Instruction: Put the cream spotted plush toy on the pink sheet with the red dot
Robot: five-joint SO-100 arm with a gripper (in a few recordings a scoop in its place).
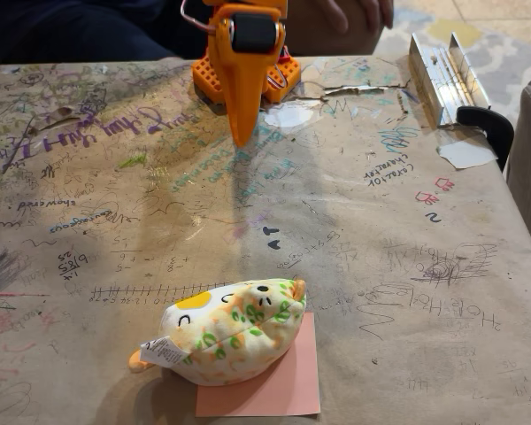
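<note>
Your cream spotted plush toy (pixel 233 331) lies on its side near the front edge of the table in the fixed view, its yellow patch up and to the left, the white tag (pixel 164 352) and an orange foot sticking out at its lower left. It rests partly on the pink sheet with the red dot (pixel 279 385): the toy's right and lower parts cover the sheet's upper left, while its left end hangs over bare table. You cannot see the dot itself; the plush hides the middle of the sheet.

All around is the brown paper-covered table (pixel 398 266), scribbled with pen writing and drawings. Well apart from the toy, at the far edge, your orange gripper (pixel 242 133) points down at the tabletop, its fingers together in a closed point, holding nothing. To the right at the back lies a metal bracket (pixel 442 75) with a black clamp (pixel 487 124).
</note>
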